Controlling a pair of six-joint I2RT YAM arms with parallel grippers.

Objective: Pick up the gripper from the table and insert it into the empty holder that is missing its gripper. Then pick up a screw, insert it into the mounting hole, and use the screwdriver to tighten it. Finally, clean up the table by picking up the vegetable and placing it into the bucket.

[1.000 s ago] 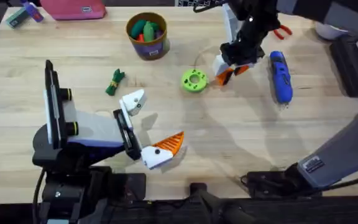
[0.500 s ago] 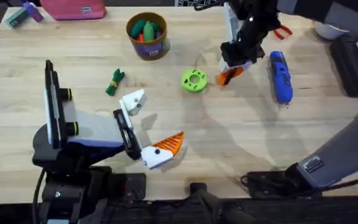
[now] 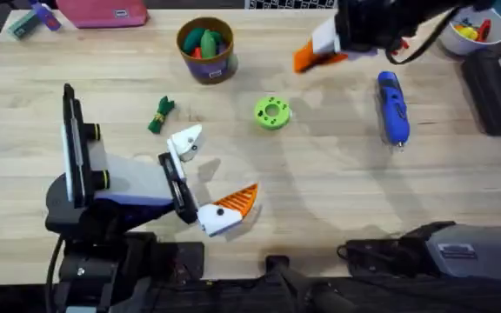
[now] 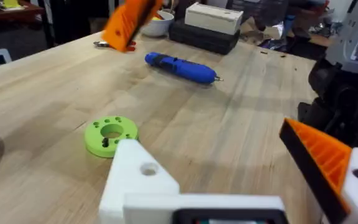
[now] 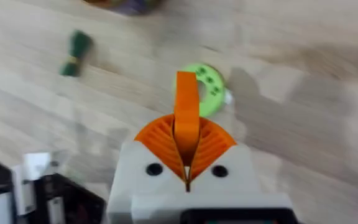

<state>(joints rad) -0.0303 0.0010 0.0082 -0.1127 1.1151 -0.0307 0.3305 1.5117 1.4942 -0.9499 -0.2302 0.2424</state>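
Clamped between the orange ribbed pads (image 5: 160,140) of the right gripper (image 3: 316,54), the gripper (image 5: 187,118), an orange wedge, is sticking out edge-on, so its black face is not showing. Overhead, that gripper is hanging blurred above the table (image 3: 337,191), beyond the green disc (image 3: 272,113) and to the disc's right, with the arm behind it reading as a dark smear. Nearer than the disc and to its left, the left gripper (image 3: 211,178) is lying low with its jaws spread apart and nothing between them; one finger is carrying its orange pad (image 3: 240,201), while the other is ending in the bare white holder (image 3: 186,142), whose mounting hole is facing the left wrist camera. Left of the disc, the vegetable (image 3: 160,114) is lying on the wood, its band hard to make out. Beyond it, and also left of the disc, the bucket (image 3: 205,49) is standing upright with coloured toys inside, too small to identify. Right of the disc, the screwdriver (image 3: 392,107) is lying flat, its thin tip barely visible. Far right of the disc, a white bowl (image 3: 470,33) is standing near the frame edge.
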